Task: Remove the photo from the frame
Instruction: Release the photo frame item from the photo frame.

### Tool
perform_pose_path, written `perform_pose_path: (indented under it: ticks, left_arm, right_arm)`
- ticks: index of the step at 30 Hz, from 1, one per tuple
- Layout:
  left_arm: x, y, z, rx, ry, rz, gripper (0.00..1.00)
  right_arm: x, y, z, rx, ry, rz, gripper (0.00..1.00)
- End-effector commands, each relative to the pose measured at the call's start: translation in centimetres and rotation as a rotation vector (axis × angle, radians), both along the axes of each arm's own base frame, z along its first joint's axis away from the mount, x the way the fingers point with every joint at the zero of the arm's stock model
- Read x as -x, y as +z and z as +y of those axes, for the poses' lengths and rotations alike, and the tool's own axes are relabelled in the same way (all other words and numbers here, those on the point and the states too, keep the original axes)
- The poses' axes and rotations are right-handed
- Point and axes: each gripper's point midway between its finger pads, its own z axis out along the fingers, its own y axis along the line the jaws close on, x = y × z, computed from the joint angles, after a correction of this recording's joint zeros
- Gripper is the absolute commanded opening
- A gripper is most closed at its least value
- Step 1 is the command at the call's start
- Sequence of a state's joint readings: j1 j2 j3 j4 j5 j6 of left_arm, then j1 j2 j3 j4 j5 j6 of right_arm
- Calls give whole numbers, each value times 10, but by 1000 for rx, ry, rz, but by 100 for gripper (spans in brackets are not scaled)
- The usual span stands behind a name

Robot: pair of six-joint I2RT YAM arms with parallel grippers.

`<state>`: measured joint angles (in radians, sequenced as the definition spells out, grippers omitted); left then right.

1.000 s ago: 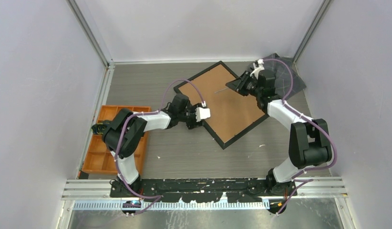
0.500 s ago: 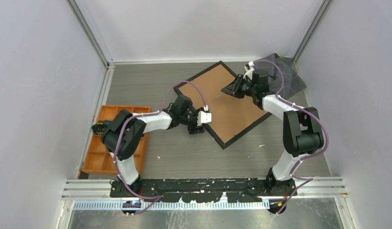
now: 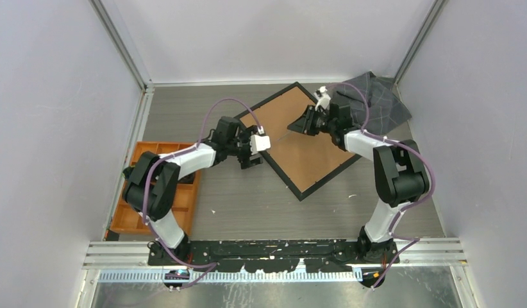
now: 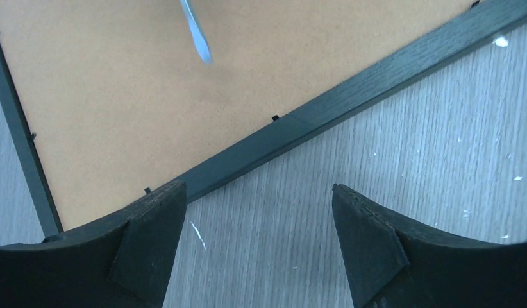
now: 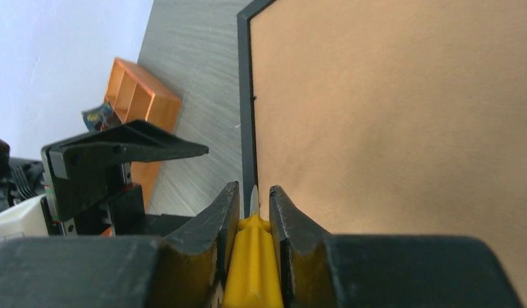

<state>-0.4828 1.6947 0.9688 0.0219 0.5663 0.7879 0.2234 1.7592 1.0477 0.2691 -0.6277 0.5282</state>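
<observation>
The frame [image 3: 301, 146] lies face down at the table's middle, brown board back up, thin black border [image 4: 351, 106] around it. The photo is hidden beneath the board. My left gripper [image 3: 250, 156] hovers open just off the frame's left edge, and only bare table shows between its fingers [image 4: 258, 192]. My right gripper [image 3: 298, 124] is over the board's far part, shut on a yellow-handled screwdriver [image 5: 251, 269]. The screwdriver's metal tip [image 4: 195, 32] points toward the left border.
An orange compartment tray [image 3: 152, 192] sits at the left by the wall. A dark grey cloth [image 3: 376, 102] lies crumpled in the far right corner. Walls close in the left, right and far sides.
My left gripper drew back to the left off the frame's edge and its jaws spread wider. My right gripper carried the screwdriver leftward over the board.
</observation>
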Motion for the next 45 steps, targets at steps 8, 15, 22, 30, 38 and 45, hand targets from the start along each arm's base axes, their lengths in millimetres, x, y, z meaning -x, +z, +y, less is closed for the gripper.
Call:
perform_pose_path:
  ticks: [8,15,22,30,38,45]
  left_arm:
    - [-24,-24,3,-129,-37,-82,81]
    - [-25,-27,0,-104,-19,-85,78]
    - [-26,-25,-4,-97,15,-104,74]
    - [-20,-28,-10,-115,-3,-117,68]
    - [-17,-32,-11,-133,-21,-121,58]
    - [-15,-35,-13,-151,-37,-109,49]
  right_arm:
    - [11,-18,36,-31,199,-217,1]
    - [16,-27,39,-44,231,-257,1]
    - [19,-36,37,-24,248,-221,1]
    - [20,-35,34,2,250,-173,1]
    - [19,-32,32,-1,246,-159,1]
    - [14,-29,24,-4,216,-154,1]
